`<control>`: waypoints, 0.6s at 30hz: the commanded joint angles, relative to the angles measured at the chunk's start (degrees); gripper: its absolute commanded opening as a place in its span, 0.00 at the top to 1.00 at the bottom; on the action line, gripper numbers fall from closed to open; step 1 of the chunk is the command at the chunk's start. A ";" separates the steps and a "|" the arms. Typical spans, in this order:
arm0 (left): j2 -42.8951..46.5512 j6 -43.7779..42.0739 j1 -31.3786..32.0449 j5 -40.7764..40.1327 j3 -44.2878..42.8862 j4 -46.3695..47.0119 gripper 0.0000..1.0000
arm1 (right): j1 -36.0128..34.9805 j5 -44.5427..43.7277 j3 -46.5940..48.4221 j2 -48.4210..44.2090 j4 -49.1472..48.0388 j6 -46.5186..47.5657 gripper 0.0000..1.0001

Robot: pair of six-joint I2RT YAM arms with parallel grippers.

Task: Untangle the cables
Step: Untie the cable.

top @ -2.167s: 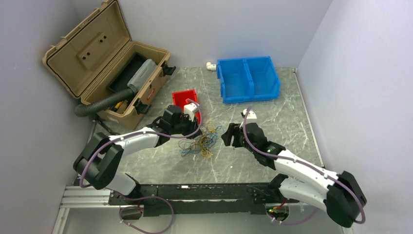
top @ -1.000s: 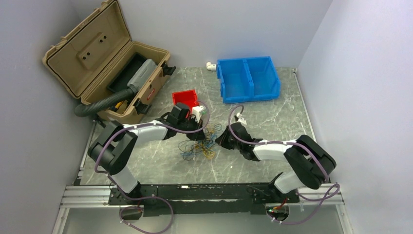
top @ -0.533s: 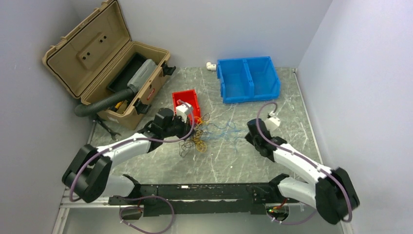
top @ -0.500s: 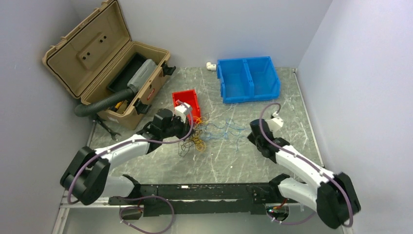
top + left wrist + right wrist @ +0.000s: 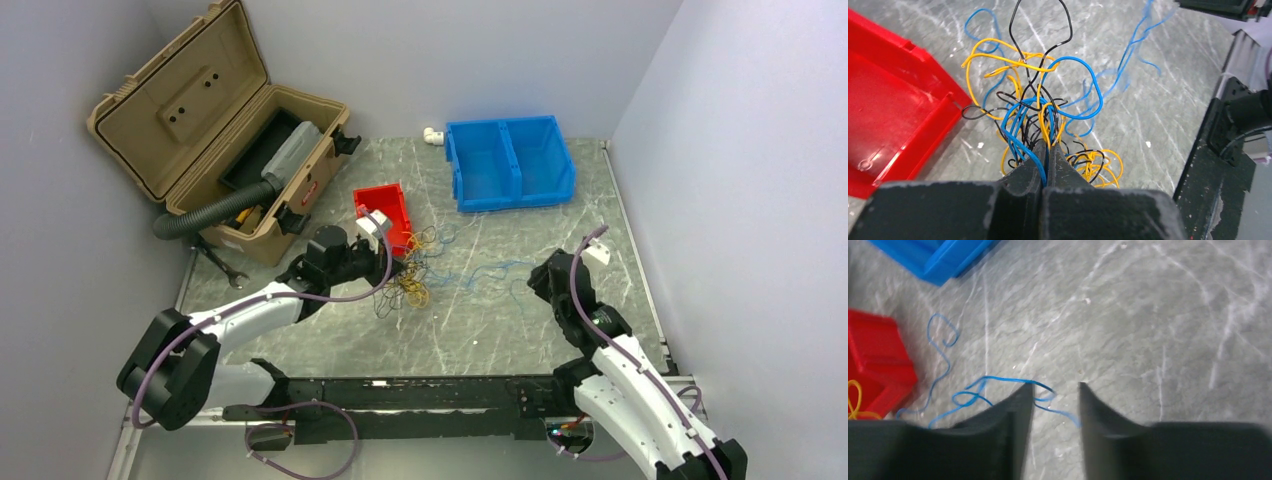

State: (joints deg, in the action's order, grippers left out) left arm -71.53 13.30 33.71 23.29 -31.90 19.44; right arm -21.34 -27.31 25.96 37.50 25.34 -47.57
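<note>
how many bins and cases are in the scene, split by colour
tan hard plastic case with its lid open: 1
red plastic bin: 1
blue plastic bin with two compartments: 1
total: 3

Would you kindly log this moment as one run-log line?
left tool: shut on cables | right tool: open, blue cable between jaws | red bin: beside cables

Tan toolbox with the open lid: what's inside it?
A black ribbed hose hanging out over the rim, a pale grey container, a black tray, something yellow. Whatever lies beneath the hose and tray is hidden.
</note>
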 commanded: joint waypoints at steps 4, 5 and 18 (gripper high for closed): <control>-1.81 2.85 -0.21 14.17 0.55 11.98 1.00 | 0.15 31.17 -1.84 -2.61 -12.99 14.73 0.10; -2.05 3.18 -0.16 15.13 0.71 12.92 1.00 | 0.09 34.88 -2.20 -2.58 -14.58 14.88 0.08; -1.88 4.70 -0.19 21.01 1.10 16.62 1.00 | -5.33 43.30 -5.52 2.80 -26.94 12.19 0.08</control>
State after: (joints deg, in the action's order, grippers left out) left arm -74.13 16.97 33.67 39.79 -31.14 30.68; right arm -23.97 13.23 20.56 39.48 4.97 -35.57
